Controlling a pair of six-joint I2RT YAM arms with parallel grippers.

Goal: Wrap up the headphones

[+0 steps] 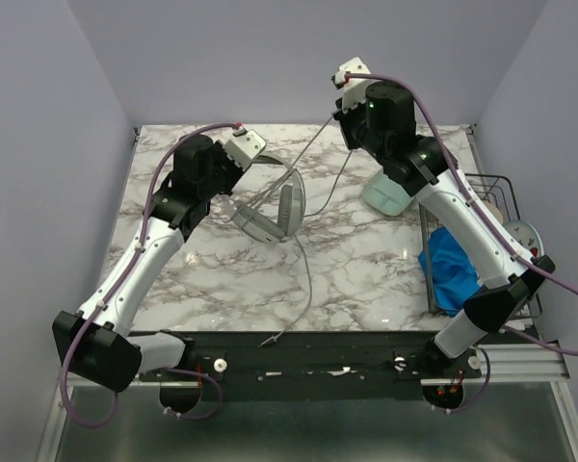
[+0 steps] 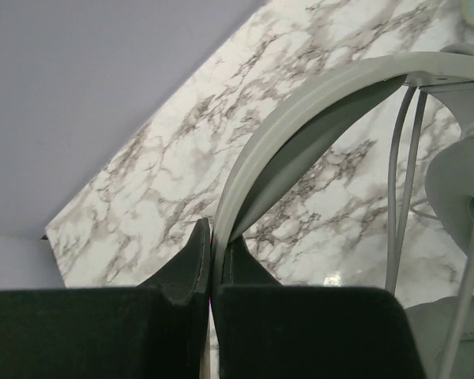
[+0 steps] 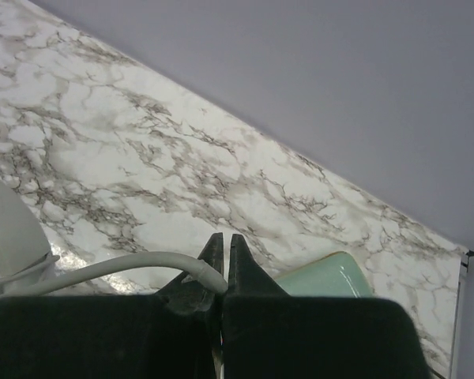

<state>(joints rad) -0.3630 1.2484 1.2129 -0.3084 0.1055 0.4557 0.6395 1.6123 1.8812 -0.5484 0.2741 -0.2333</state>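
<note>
Right, headphones [image 1: 270,207] sit upper centre of the top view, over the counter [image 1: 366,269]. Left tool [image 2: 212,249] is clamped on the headband [image 2: 332,99]; right tool [image 3: 224,249] pinches the cable [image 3: 118,267], raised toward upper right. Headband looks stiff and light, a good hold. Cable is thin and limp, likely to slip or tangle, so keep tension gentle.

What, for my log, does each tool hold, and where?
Left tool clamps the light grey headphones by the curved headband; right tool pinches their thin grey cable.
</note>
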